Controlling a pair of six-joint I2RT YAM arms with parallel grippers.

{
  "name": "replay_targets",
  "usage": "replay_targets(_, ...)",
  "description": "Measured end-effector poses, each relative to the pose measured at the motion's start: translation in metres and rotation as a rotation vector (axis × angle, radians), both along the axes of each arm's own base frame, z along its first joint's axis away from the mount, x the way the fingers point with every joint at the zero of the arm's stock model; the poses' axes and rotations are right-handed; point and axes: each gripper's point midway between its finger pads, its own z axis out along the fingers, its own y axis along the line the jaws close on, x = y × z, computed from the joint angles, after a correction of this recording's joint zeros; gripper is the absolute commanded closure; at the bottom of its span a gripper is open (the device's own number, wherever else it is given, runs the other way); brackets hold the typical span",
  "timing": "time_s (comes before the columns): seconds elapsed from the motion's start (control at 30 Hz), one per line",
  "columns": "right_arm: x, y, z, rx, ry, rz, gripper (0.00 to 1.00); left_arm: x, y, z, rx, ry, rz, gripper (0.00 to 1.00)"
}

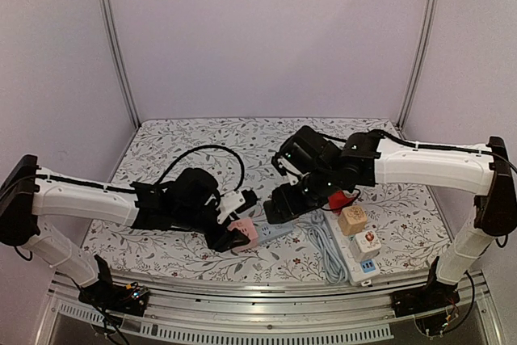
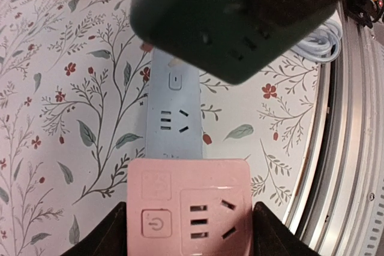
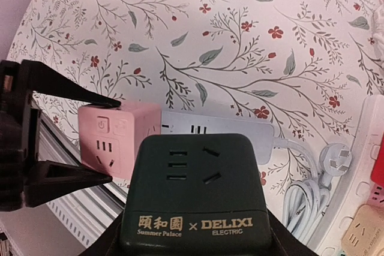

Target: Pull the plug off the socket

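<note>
We are clamping the left gripper [image 2: 187,241] on the pink cube [image 2: 198,205] and the right gripper [image 3: 195,241] on the green cube [image 3: 192,190], which is hovering at 2 o'clock from the pink cube, above the blue strip [image 2: 174,112]. We are judging the 2 cubes already apart; only setting down is remaining.

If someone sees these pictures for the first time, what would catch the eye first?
Two cube sockets meet at mid-table. The left gripper clamps a pink cube socket, which hovers near the end of a pale blue power strip. The right gripper holds a dark green cube socket close beside it. Under everything lies the floral tablecloth.
</note>
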Motion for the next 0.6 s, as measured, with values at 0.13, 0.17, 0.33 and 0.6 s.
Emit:
replay_targets(0.13,0.006,0.005,0.026,0.053,-0.047,-0.013,0.78,-0.003,0.006,-0.012,0.042,0.035,0.007,0.73)
replay_targets(0.17,0.008,0.006,0.030,0.060,-0.056,-0.019,0.78,-0.004,0.007,-0.013,0.044,0.037,0.009,0.73)
replay_targets(0.33,0.018,-0.001,0.031,0.037,-0.090,-0.072,0.78,-0.004,0.008,-0.013,0.041,0.043,0.015,0.73)
replay_targets(0.6,0.059,-0.082,0.057,-0.008,-0.208,-0.289,0.75,-0.003,0.010,-0.013,-0.003,0.091,0.055,0.66)
